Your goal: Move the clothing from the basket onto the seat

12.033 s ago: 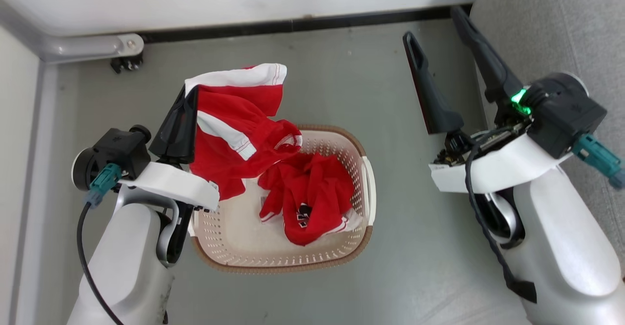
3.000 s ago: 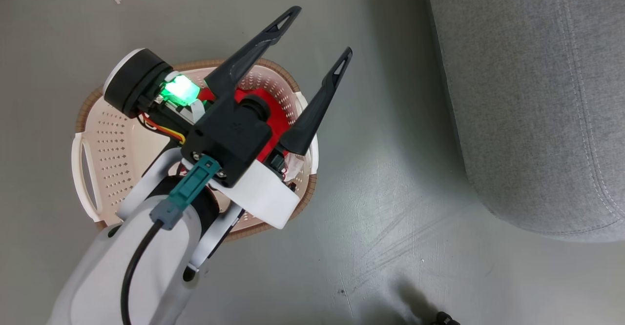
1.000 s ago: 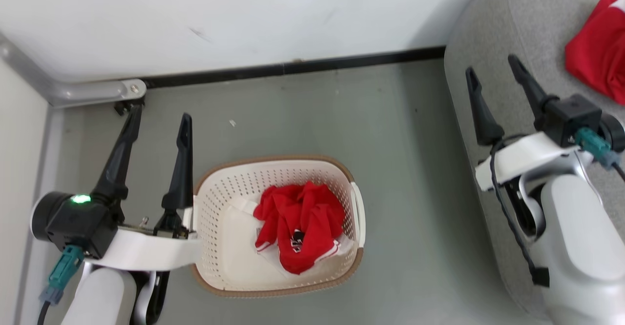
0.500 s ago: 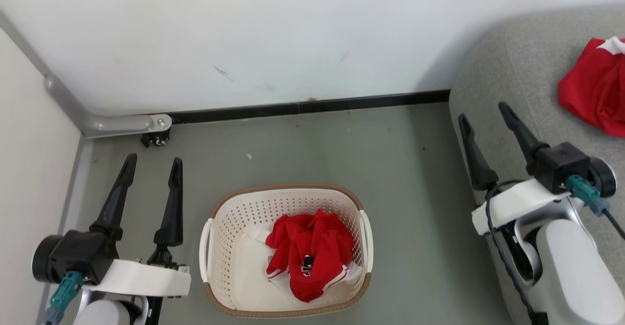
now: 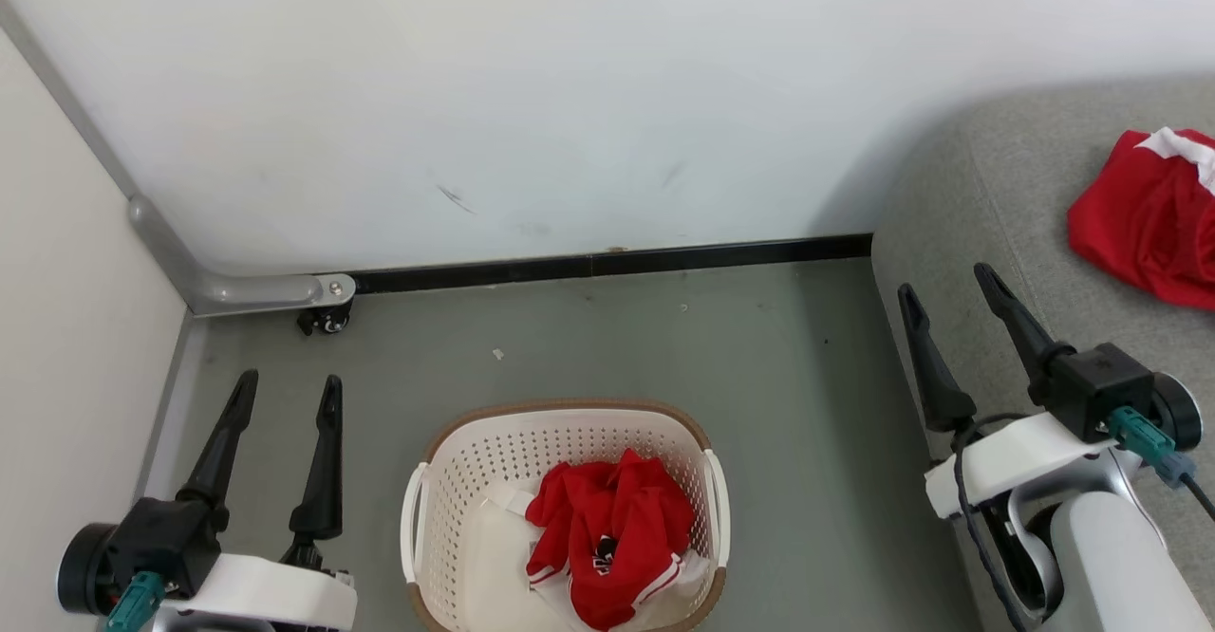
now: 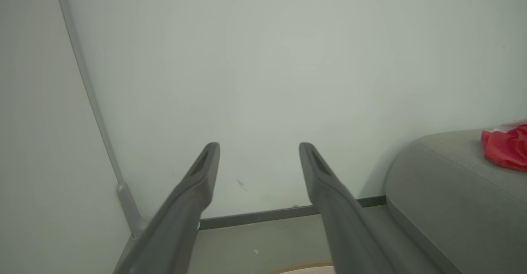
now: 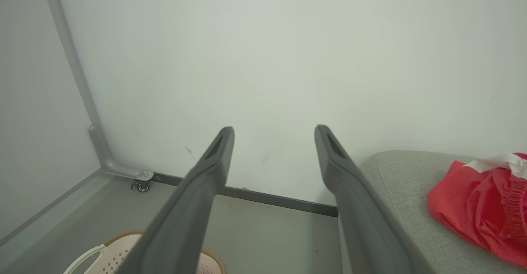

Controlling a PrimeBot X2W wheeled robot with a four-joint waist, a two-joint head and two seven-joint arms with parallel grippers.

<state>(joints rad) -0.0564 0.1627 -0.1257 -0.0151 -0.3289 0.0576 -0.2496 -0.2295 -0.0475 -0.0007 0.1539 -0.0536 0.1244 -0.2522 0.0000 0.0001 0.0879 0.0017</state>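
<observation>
Head view, nearest first: the left end effector sits low at the left over the floor, its fingers spread wide with nothing between them, just left of the basket. The basket stands on the floor between the two arms, its near edge cut off by the bottom of the picture, and its rim touches neither arm. A crumpled red heap of clothing lies in the basket's right half against its right wall, with something white under it. The right end effector is low at the right, also spread wide and holding nothing. Its fingers cross the rounded left edge of the seat; whether they hang over that edge or beside it cannot be told.

A strip of open floor runs between the basket and the seat. A wider stretch lies beyond the basket, up to the black baseboard and the wall. A side panel bounds the left. In the far left corner, beyond the left fingertips, are a grey rail and a small caster. Farther back on the seat lies a red piece, apart from the right fingers and cut by the right edge.

There are one basket, one seat, two end effectors and two red heaps. How many garments the basket's heap holds cannot be told.
</observation>
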